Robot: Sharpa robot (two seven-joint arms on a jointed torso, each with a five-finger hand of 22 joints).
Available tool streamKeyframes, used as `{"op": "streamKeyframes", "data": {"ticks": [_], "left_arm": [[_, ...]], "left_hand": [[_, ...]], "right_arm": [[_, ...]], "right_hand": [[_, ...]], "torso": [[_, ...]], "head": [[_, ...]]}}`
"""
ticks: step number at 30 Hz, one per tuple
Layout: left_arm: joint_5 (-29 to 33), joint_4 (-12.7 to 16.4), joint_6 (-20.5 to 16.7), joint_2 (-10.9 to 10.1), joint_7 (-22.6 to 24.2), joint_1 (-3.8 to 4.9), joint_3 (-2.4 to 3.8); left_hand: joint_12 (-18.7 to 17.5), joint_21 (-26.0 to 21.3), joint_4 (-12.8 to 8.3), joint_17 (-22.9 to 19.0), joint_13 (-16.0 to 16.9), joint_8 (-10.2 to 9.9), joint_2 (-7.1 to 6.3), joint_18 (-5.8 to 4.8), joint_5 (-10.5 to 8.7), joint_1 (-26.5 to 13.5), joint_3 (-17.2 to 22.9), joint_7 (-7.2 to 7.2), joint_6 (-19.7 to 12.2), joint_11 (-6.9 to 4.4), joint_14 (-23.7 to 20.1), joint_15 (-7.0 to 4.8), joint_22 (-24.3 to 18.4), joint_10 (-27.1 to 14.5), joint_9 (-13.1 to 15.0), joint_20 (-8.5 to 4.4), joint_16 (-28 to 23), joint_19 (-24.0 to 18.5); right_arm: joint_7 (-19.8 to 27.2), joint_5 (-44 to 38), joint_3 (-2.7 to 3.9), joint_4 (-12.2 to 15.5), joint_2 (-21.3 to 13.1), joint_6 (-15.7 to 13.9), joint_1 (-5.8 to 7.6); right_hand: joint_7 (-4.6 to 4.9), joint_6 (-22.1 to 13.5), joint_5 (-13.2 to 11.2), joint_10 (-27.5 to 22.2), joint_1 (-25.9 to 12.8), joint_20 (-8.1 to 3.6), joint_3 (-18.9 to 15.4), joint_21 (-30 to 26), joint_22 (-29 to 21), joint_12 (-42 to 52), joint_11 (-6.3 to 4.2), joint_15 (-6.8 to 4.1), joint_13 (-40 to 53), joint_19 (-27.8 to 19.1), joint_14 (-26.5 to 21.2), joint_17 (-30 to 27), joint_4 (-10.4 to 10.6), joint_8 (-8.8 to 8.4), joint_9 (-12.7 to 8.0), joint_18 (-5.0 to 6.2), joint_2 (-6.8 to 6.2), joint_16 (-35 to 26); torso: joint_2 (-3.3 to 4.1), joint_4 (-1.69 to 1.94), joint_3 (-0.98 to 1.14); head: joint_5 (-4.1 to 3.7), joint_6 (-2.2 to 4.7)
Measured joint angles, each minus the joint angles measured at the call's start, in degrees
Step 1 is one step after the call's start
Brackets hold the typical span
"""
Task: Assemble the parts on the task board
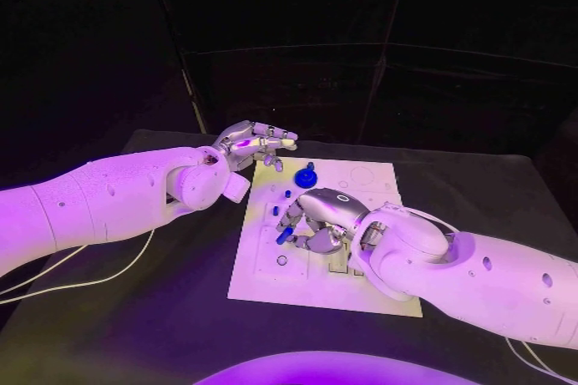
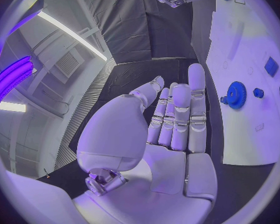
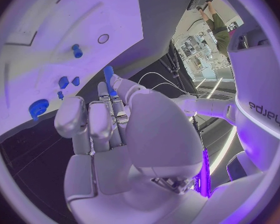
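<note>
Right wrist view reveals right hand [image 3: 112,129] pinching a blue part [image 3: 108,73].

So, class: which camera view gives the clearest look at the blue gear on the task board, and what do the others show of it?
The left wrist view: the blue gear shows its toothed rim, unobstructed, on the task board. The head view shows it as a small blue disc. The right wrist view shows it near the board's edge, distorted.

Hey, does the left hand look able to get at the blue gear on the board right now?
Probably yes. The left hand hovers empty beside the blue gear near the task board far edge, with nothing between them; the right hand works nearer the robot.
</note>
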Motion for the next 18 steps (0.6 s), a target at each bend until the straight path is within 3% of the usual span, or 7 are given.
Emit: {"op": "streamKeyframes", "data": {"ticks": [6,7,9,15,18], "left_arm": [[0.00,0.02,0.01,0.03,0.00,0.00,0.00],[0.00,0.01,0.01,0.03,0.00,0.00,0.00],[0.00,0.01,0.02,0.06,0.00,0.00,0.00],[0.00,-0.05,0.04,0.15,0.00,0.01,0.00],[0.00,-0.06,0.06,0.23,0.00,0.01,0.00]], "left_hand": [[0.00,0.00,0.00,0.00,0.00,0.00,0.00,0.00,0.00,0.00,0.00,0.00,0.00,0.00,0.00,0.00,0.00,0.00,0.00,0.00,0.00,0.00],[0.00,0.00,0.00,0.00,0.00,0.00,0.00,0.00,0.00,0.00,0.00,0.00,0.00,0.00,0.00,0.00,0.00,0.00,0.00,0.00,0.00,0.00],[0.00,0.00,0.00,0.00,0.00,0.00,0.00,0.00,0.00,0.00,0.00,0.00,0.00,0.00,0.00,0.00,0.00,0.00,0.00,0.00,0.00,0.00],[0.00,0.00,0.00,0.00,0.00,0.00,0.00,0.00,0.00,0.00,0.00,0.00,0.00,0.00,0.00,0.00,0.01,0.00,0.00,0.00,0.00,0.00],[0.00,0.00,0.00,0.00,0.00,0.00,0.00,0.00,0.00,0.00,0.00,0.00,0.00,0.00,0.00,0.00,0.01,0.00,0.00,0.00,0.00,0.00]], "right_arm": [[0.11,-1.35,-0.42,-1.54,1.37,1.09,-1.12],[0.04,-1.66,-0.46,-1.73,1.55,1.33,-1.23],[-0.22,-2.50,-0.53,-2.16,1.86,1.90,-1.49],[-1.04,-4.41,-0.66,-2.75,2.20,3.27,-1.68],[-1.34,-5.12,-1.05,-2.74,2.40,3.94,-1.71]], "right_hand": [[0.00,-0.01,0.00,0.00,-0.28,0.00,0.01,0.00,0.00,-0.06,-0.01,0.00,0.00,0.00,0.00,0.00,-0.02,-0.04,0.00,0.00,-0.28,0.00],[0.00,0.00,0.00,0.52,-0.45,0.00,0.01,0.00,0.00,-0.11,-0.53,0.00,-0.02,0.00,0.00,0.00,-0.02,-0.05,0.00,0.00,-0.45,0.00],[0.00,0.00,0.00,0.52,-0.62,0.02,0.02,0.00,0.00,-0.11,-0.53,0.00,-0.02,-0.02,0.00,0.00,-0.01,-0.05,0.00,0.00,-0.28,0.00],[0.00,-0.01,-0.01,0.73,-0.90,0.22,0.18,0.00,0.01,-0.11,-0.74,0.00,-0.03,-0.22,0.00,0.00,0.15,-0.07,-0.01,0.00,-0.31,0.00],[0.01,-0.01,-0.01,0.73,-0.90,0.22,0.18,0.00,0.01,-0.29,-0.74,0.00,0.01,-0.22,0.00,0.00,0.15,-0.12,-0.01,0.00,-0.31,0.00]], "torso": [[-0.01,-0.03,0.03],[-0.01,-0.05,0.03],[-0.01,-0.09,0.05],[-0.02,-0.11,0.06],[-0.03,-0.11,0.06]], "head": [[0.52,-0.18],[0.55,-0.23],[0.60,-0.27],[0.68,-0.40],[0.70,-0.47]]}}
